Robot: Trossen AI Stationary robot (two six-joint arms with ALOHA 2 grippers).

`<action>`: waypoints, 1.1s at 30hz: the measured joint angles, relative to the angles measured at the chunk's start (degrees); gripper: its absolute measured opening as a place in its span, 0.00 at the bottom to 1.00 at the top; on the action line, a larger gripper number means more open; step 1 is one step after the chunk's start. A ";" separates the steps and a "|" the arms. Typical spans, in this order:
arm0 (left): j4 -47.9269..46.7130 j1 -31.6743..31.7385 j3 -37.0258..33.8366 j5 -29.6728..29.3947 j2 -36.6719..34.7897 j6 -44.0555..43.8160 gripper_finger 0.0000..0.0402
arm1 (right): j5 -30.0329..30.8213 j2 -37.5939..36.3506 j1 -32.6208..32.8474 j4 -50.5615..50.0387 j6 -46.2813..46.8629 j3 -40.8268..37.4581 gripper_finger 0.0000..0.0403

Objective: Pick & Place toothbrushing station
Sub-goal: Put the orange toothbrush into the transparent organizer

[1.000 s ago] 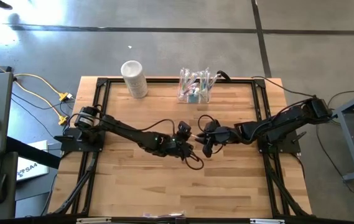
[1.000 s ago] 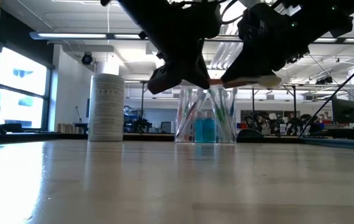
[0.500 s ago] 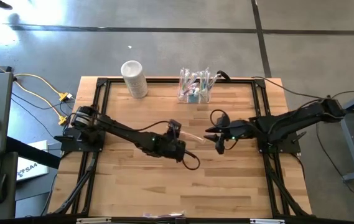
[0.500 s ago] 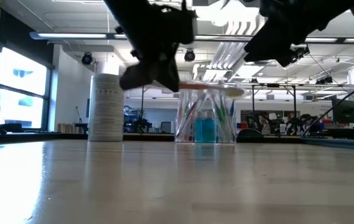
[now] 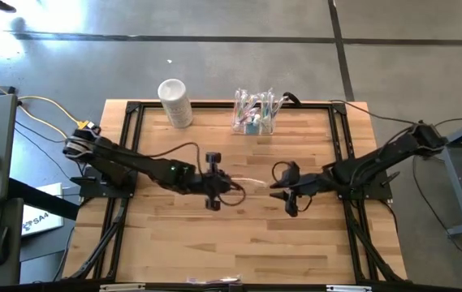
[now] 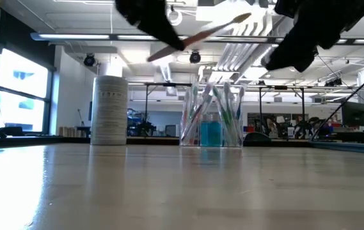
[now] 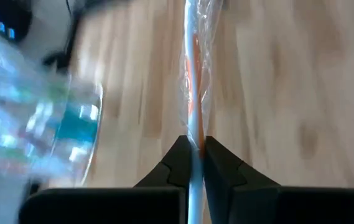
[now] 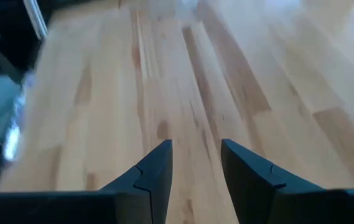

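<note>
A wooden table (image 5: 182,243) is carrying a clear station (image 5: 252,113) at its far edge. Over mid-table, the left gripper (image 5: 229,180) is pinching a wrapped toothbrush (image 7: 195,81). The right gripper (image 5: 276,182) is hovering nearby, fingers parted and empty.

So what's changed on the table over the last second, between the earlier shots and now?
The two grippers, close together mid-table a second ago, have drawn apart. The left gripper pulled back toward its own side with the wrapped toothbrush clamped in it; in the low view it now tilts upward. The right gripper is open and empty. The toothbrushing station and white cylindrical container stayed put.
</note>
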 joint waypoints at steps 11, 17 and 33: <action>46.79 3.69 -25.53 23.34 -6.34 -5.56 0.03 | -7.56 11.83 1.91 21.29 -5.18 -0.03 0.32; 61.91 6.23 -32.73 31.08 -6.31 -8.14 0.03 | -6.40 15.74 1.77 33.06 -12.06 -0.05 0.33; 75.21 6.35 -34.63 35.34 -3.77 -6.87 0.03 | 10.64 15.85 1.74 49.98 -32.02 -0.03 0.62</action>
